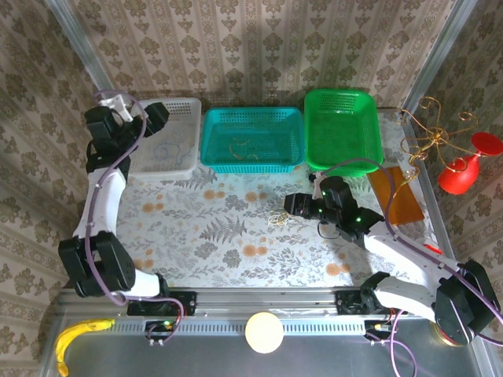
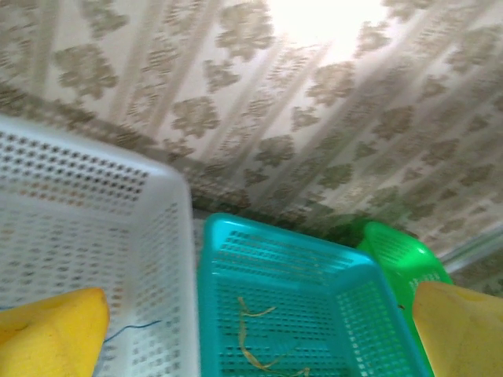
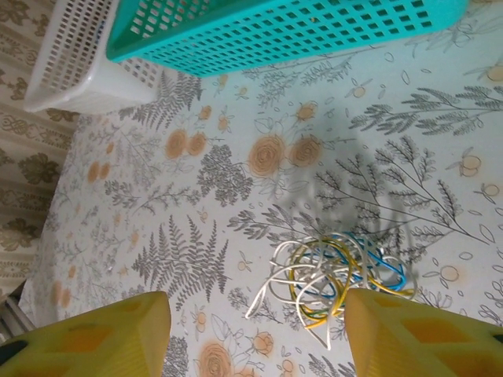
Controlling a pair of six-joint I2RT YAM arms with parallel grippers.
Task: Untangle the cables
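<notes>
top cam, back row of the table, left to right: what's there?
white basket → teal basket → green basket → gold wire stand → red cup-shaped object

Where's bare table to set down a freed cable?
Biggest free patch: the tablecloth between the white basket, the left arm and the cables. Also the strip from the cables to the near rail. Crowded: the back, where the teal basket and green basket stand side by side, and the right, with the right arm, brown board and wire stand.
</notes>
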